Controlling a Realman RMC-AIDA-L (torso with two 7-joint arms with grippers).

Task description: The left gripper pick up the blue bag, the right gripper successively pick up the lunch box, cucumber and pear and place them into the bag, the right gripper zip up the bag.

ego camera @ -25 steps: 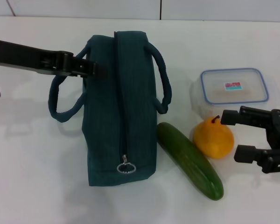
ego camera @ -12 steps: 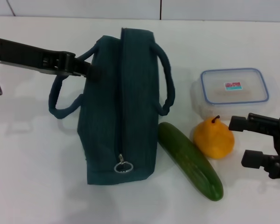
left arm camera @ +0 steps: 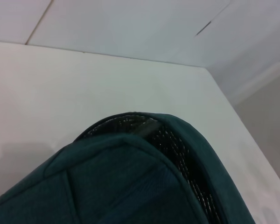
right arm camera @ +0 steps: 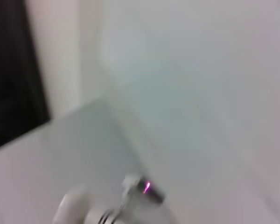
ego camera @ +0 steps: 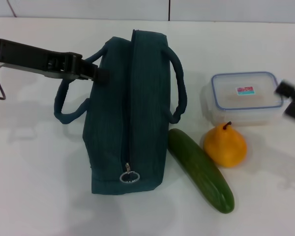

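**White table, bag held, zipper shut**

White table (ego camera: 34, 187). Left gripper (ego camera: 96, 73) clamped on the near handle of the blue bag (ego camera: 128, 113); zipper runs front to back. Cucumber (ego camera: 200, 169), pear (ego camera: 224, 146), then lunch box (ego camera: 244, 96), just left of right gripper (ego camera: 292, 101), blurred at the edge; fingers open.

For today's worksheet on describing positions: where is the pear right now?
In the head view the pear sits on the table's right side, just in front of the lunch box and beside the cucumber.
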